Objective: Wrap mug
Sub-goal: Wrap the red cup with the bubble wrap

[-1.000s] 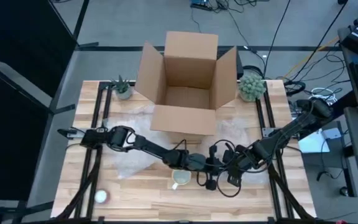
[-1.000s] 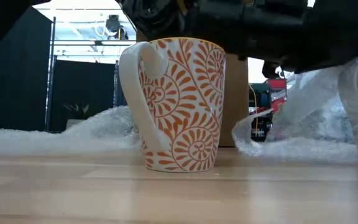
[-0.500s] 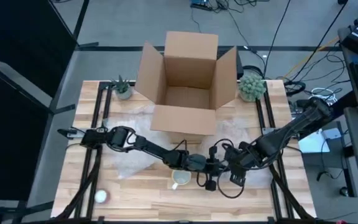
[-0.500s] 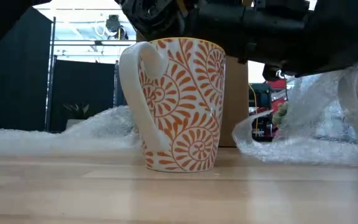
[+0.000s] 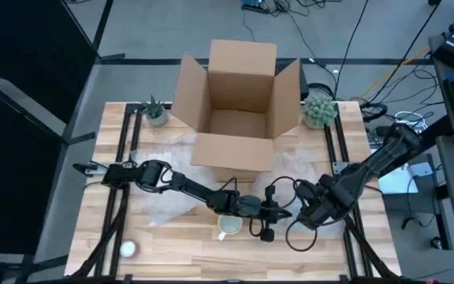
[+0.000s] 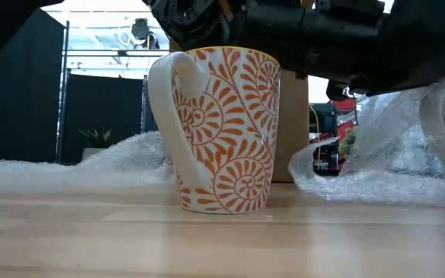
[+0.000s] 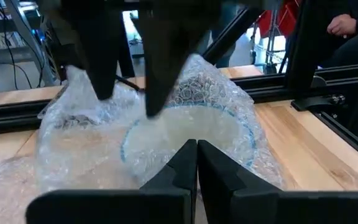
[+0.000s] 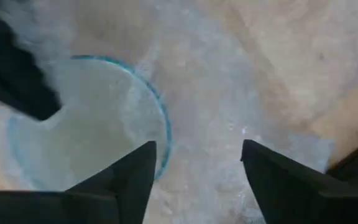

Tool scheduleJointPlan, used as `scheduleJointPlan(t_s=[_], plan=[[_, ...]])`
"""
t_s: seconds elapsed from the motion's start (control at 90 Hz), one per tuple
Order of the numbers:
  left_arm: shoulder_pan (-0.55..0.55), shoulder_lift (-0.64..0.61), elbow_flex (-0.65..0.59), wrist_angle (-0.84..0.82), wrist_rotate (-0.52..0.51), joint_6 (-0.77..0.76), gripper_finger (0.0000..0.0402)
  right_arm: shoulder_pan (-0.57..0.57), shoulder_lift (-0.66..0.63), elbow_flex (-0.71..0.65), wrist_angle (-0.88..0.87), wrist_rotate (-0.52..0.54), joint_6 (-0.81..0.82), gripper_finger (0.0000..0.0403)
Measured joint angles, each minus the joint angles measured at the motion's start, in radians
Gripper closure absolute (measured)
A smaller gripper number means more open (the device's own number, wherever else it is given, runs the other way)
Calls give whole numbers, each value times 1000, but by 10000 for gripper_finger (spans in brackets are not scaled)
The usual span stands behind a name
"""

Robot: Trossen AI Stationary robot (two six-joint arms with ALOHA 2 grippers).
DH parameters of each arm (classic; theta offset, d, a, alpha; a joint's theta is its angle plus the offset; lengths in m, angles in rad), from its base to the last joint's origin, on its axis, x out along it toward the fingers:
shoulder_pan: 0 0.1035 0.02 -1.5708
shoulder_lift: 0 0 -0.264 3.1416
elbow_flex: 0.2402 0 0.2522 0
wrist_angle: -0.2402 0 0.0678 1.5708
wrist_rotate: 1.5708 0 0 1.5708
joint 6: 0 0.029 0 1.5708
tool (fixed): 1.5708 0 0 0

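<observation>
Near the worktop's front edge, the mug is being left upright and unwrapped while bubble wrap is being worked beside it, the left hand pressed together, the right hand spread.

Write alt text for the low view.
A white mug with orange leaf swirls stands upright and unwrapped on the wooden table, handle toward the left. Crumpled bubble wrap lies behind and to its right, and dark robot arms loom overhead.
</observation>
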Motion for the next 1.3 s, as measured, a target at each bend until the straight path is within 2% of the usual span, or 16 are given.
scheduleJointPlan(t_s=[0.256, 0.589, 0.7, 0.844, 0.944, 1.033, 1.1, 1.3], plan=[[0, 1, 0, 8, -2, 0, 402, -13, 8, -139, 200, 11, 45, 168], [-8, -43, -4, -23, -5, 6, 402, -14, 21, -172, 223, 10, 71, 183], [-10, -101, -4, -122, -5, 7, 402, -14, 21, -172, 228, 9, 71, 183], [-19, -184, -1, -364, -8, 2, 402, -14, 21, -172, 239, 4, 63, 183], [-29, -216, -2, -554, -62, 0, 402, -14, 21, -172, 242, 3, 48, 183], [-35, -217, -2, -651, -106, -15, 402, -14, 21, -172, 243, 3, 44, 183], [-29, -190, -7, -617, -106, -30, 402, -14, 21, -172, 244, 4, 40, 183], [-14, -126, -10, -283, -80, -26, 402, -12, 22, -172, 249, 19, 36, 183]])
